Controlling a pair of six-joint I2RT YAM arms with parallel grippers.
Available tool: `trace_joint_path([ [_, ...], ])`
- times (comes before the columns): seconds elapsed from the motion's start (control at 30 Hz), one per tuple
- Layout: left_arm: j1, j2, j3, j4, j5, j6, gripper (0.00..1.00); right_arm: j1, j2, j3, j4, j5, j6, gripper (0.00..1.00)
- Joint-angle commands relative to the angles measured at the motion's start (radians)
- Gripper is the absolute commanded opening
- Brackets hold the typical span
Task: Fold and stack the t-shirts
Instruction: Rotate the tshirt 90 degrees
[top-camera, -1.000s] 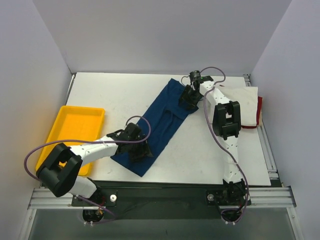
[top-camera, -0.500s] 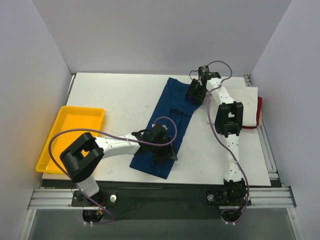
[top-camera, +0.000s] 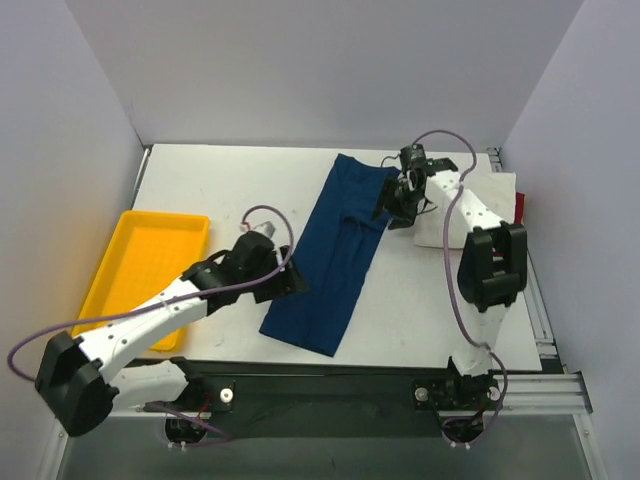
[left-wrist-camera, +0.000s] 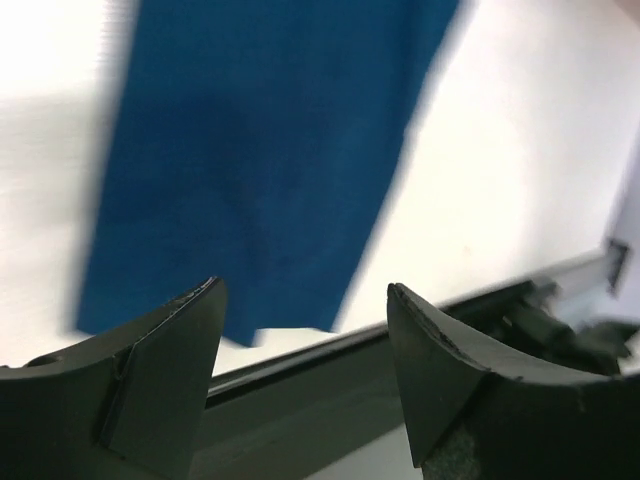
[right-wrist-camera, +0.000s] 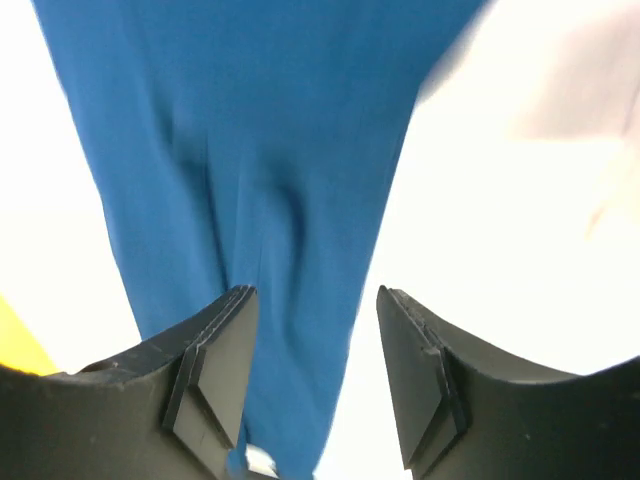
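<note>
The navy blue t-shirt (top-camera: 340, 250) lies folded into a long strip, running from the table's far middle down to the near edge. My left gripper (top-camera: 291, 281) hovers at the strip's left edge, open and empty. In the left wrist view the navy shirt (left-wrist-camera: 260, 150) fills the upper part above the open left gripper (left-wrist-camera: 305, 300). My right gripper (top-camera: 392, 208) stands open beside the strip's upper right edge. The navy shirt (right-wrist-camera: 260, 150) lies under the right gripper (right-wrist-camera: 315, 300), with nothing between its fingers. A cream-white t-shirt (top-camera: 495, 190) lies folded at the far right on a red one (top-camera: 520, 208).
A yellow plastic tray (top-camera: 150, 262) sits at the table's left edge. White walls close in the back and both sides. The metal rail (top-camera: 320, 385) runs along the near edge, where the arm bases stand.
My left arm drew back to the left, off the navy shirt's near end, and opened a little wider. The right gripper shifted right, off the shirt's top. The strip's near end now lies further right.
</note>
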Motion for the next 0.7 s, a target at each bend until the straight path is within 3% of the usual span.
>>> trace_joint_path([
  [0.0, 0.099, -0.126, -0.084, -0.255, -0.112, 0.063, 0.76, 0.139, -0.200, -0.260, 0.009, 0.005, 0.039, 0.52],
  [0.07, 0.162, -0.165, -0.144, -0.267, -0.083, 0.089, 0.76, 0.211, -0.306, -0.442, 0.023, 0.014, 0.136, 0.52],
  [0.3, 0.222, -0.119, -0.258, -0.196, -0.016, 0.181, 0.72, 0.588, -0.492, -0.764, 0.107, 0.088, 0.449, 0.51],
  [0.43, 0.242, -0.105, -0.293, -0.152, 0.020, 0.239, 0.71, 0.723, -0.478, -0.799, 0.120, 0.122, 0.552, 0.50],
  [0.67, 0.252, -0.099, -0.333, -0.063, 0.065, 0.284, 0.68, 0.819, -0.406, -0.758, 0.135, 0.175, 0.631, 0.46],
])
